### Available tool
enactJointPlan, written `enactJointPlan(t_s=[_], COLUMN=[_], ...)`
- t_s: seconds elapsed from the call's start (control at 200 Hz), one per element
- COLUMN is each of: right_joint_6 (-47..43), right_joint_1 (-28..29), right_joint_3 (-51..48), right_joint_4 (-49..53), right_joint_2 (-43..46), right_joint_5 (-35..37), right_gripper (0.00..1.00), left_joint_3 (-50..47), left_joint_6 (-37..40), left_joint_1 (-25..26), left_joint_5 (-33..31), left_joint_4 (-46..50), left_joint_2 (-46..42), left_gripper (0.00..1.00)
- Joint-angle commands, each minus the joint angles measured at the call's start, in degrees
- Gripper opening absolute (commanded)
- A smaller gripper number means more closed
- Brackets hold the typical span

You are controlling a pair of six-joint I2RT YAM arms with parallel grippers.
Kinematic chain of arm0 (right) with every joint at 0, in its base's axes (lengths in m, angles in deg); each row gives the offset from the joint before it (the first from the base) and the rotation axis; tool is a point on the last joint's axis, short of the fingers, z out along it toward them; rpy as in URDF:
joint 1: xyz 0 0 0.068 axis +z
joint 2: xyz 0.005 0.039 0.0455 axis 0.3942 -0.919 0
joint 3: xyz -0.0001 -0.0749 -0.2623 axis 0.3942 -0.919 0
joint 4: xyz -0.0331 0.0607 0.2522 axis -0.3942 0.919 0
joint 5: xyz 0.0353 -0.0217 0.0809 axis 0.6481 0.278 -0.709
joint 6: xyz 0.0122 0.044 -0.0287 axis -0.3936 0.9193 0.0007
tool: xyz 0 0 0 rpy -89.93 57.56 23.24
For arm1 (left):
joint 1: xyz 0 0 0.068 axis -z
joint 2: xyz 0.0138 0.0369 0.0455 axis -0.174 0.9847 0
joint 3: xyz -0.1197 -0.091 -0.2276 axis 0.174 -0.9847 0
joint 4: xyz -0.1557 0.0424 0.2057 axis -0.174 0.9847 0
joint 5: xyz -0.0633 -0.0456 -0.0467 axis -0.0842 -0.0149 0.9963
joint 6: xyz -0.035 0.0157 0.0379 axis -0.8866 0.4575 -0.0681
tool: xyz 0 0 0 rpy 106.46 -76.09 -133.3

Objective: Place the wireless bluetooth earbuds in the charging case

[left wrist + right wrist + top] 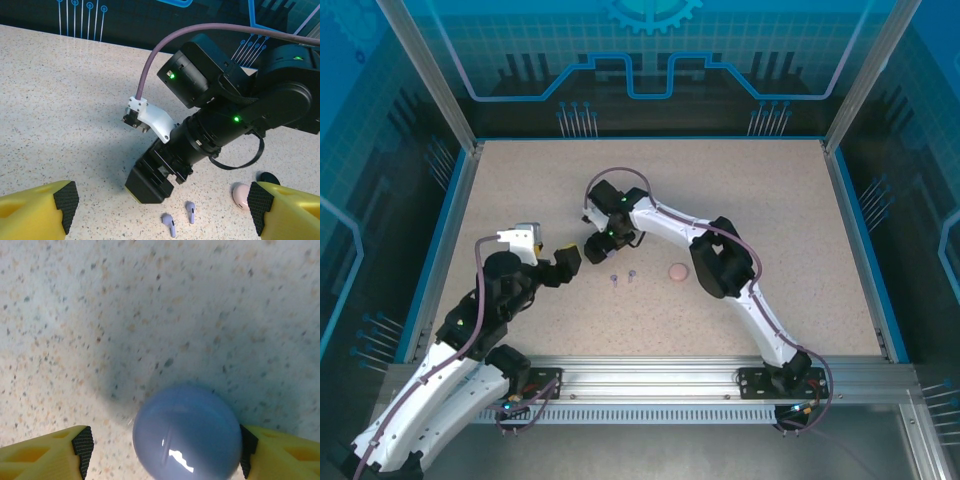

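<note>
Obs: right gripper [165, 446] parted, straddling lilac round case [187, 437]; one pad touches it, no clamp. The left gripper [161, 202] is spread wide, empty. Two lilac earbuds [168, 223] lie loose mid-table [770, 200], toward the near edge, near pink case [677, 271].

We're looking into a robotics lab cell here: two robot arms [760, 310] bolted to an aluminium rail [650, 372], a speckled table [520, 190] fenced by metal posts [428, 75], and blue circuit-print panels [720, 40] all round the walls.

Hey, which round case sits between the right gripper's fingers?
The glossy lilac-blue case, flanked by the open right gripper. The pink case lies apart, right of the two lilac earbuds.
</note>
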Motion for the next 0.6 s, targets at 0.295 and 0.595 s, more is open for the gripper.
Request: enactJointPlan(t_s=[0.295, 0.595], right_joint_6=[-0.35, -0.44], right_joint_1=[3.74, 5.5], right_joint_3=[-6.32, -7.59], right_joint_4=[-1.14, -2.48], right_joint_2=[5.6, 7.32], right_joint_5=[-3.83, -3.55], right_gripper=[0.78, 0.78], left_joint_3=[-0.73, -0.42], left_joint_6=[1.38, 1.77], left_joint_1=[-0.66, -0.73], left_joint_5=[-1.03, -1.31], left_joint_4=[0.23, 0.54], left_joint_2=[-0.37, -0.37], left_gripper=[0.9, 0.9])
